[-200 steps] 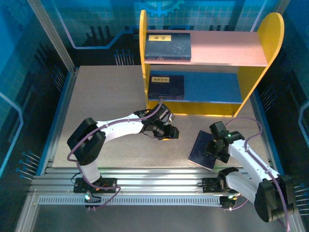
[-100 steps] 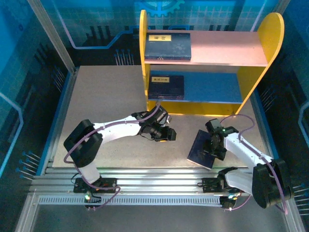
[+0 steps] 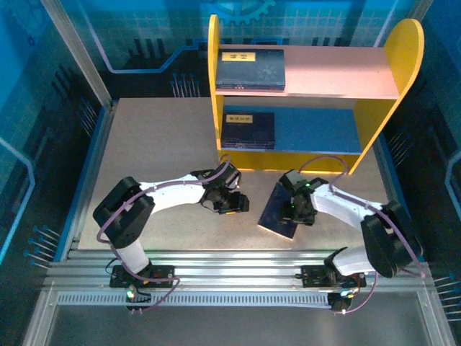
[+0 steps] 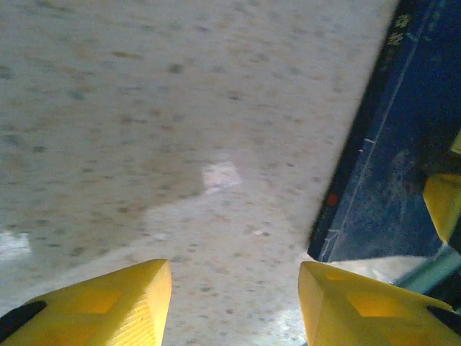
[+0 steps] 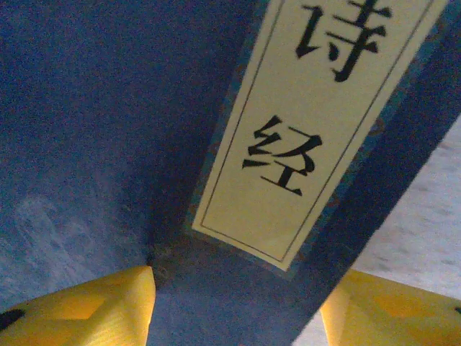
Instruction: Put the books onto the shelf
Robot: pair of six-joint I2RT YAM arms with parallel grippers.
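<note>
A thin navy book lies flat on the table in front of the shelf. My right gripper is down on its right part. In the right wrist view the book's cover and yellow title label sit close under the open right gripper, whose fingers straddle the cover. My left gripper is just left of that book, low over the bare table, open with nothing between its fingers. The book's edge shows at the right of the left wrist view. Two more books lie on the shelf, one on the top board and one on the blue lower board.
The speckled table has free room to the left of the shelf. Both shelf boards are bare to the right of their books, such as the pinkish top board. A metal rail frame runs along the near edge.
My right gripper has swung left and slid the book on the table leftward with it, toward the left gripper. The left gripper has shifted slightly left and nearer.
</note>
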